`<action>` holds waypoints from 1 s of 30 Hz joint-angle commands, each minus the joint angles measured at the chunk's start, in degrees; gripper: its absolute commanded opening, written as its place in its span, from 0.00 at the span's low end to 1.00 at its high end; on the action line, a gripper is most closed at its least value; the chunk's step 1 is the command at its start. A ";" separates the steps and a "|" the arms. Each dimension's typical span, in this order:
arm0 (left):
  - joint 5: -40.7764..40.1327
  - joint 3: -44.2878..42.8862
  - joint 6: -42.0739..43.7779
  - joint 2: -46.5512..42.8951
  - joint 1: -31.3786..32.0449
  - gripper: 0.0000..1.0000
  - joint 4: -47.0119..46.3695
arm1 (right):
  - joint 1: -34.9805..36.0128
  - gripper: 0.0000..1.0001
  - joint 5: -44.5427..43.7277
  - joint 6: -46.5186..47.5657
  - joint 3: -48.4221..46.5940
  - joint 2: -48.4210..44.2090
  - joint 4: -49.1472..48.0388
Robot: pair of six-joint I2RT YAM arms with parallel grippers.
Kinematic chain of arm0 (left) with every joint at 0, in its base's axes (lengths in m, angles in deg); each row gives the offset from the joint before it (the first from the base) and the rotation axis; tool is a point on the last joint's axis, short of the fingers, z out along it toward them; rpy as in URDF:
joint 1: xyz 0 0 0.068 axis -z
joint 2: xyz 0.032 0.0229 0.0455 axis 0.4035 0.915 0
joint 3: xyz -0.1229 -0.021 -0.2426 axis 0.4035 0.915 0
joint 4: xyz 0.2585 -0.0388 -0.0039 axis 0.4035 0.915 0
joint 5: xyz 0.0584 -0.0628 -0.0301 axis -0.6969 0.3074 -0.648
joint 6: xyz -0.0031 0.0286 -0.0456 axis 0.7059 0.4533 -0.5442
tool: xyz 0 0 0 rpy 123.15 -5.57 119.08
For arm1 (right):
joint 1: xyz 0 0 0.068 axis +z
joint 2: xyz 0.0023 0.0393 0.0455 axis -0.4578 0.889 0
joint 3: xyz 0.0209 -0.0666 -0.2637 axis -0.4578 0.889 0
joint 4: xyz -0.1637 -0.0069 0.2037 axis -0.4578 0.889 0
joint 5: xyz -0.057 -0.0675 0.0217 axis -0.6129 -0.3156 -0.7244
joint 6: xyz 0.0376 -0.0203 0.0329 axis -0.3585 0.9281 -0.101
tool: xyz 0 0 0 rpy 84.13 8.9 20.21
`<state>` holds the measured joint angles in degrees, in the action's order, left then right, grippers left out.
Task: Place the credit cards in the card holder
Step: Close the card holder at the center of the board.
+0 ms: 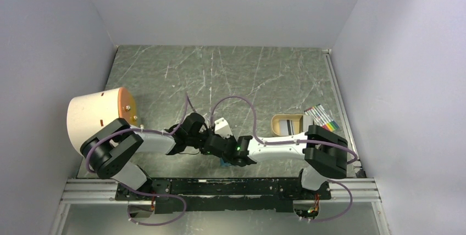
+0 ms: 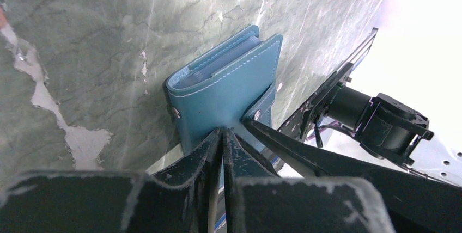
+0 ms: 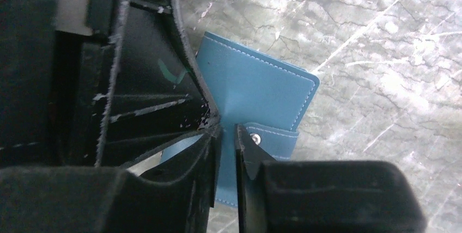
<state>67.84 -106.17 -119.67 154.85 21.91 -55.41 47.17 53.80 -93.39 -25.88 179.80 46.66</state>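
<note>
While L gripper (image 2: 223, 133) pinches the wallet (image 2: 218, 91) by its cover near the table (image 1: 247, 76) front edge and R gripper (image 3: 226, 133) sits w/ jaws slightly apart at the snap tab (image 3: 275, 138), wallet may twist & slip free.

The card holder (image 2: 226, 89) is lying mid-way along the near edge of the surface (image 1: 247, 76), with the left end effector (image 2: 223, 130) and the right end effector (image 3: 228, 127) meeting on it. Off right, a credit card (image 1: 287, 127) is lying in a tray (image 1: 275, 125), with markers (image 1: 323, 117) just beside it. A tub (image 1: 93, 117) is sitting far left.
</note>
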 commanded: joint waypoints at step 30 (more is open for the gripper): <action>-28.15 -32.03 24.46 -46.97 0.48 0.98 52.66 | -9.02 1.00 -9.99 -7.18 -2.73 -47.67 14.21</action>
<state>41.94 -136.77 -98.55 111.11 22.18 -9.73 38.34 50.94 -98.19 -25.33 136.43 54.81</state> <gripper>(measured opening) 0.979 0.997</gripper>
